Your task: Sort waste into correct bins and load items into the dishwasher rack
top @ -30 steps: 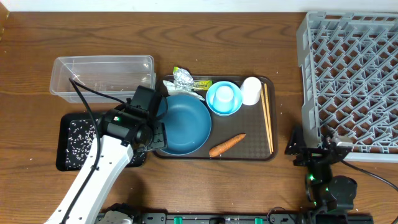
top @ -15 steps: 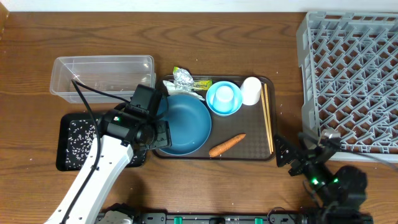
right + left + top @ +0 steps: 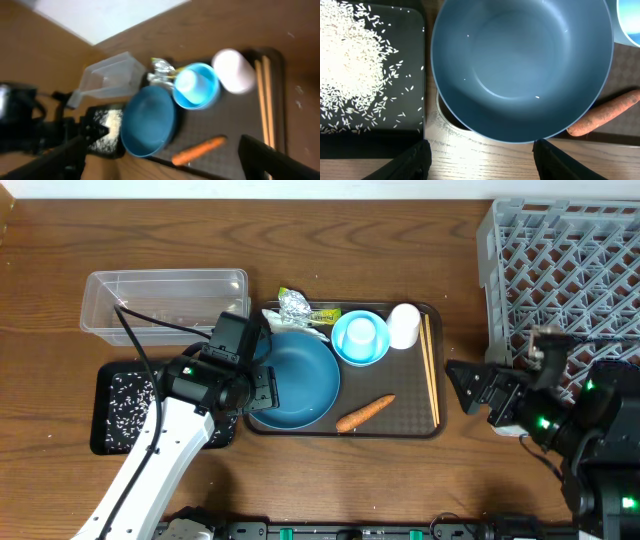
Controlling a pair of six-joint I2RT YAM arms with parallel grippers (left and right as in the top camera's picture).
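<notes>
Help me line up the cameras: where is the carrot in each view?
Overhead: carrot on the brown tray's near side, right of the big dark-blue bowl.
Left wrist: right edge, beside the bowl's lower right.
Right wrist: bottom centre, blurred.
Shared landmark: the bowl.

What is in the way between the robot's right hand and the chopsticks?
Only the brown tray's low rim. The right gripper is open just to the side of the chopsticks, with nothing else between them.

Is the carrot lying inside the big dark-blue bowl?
No, the carrot lies on the brown tray, beside the bowl and outside its rim.
</notes>
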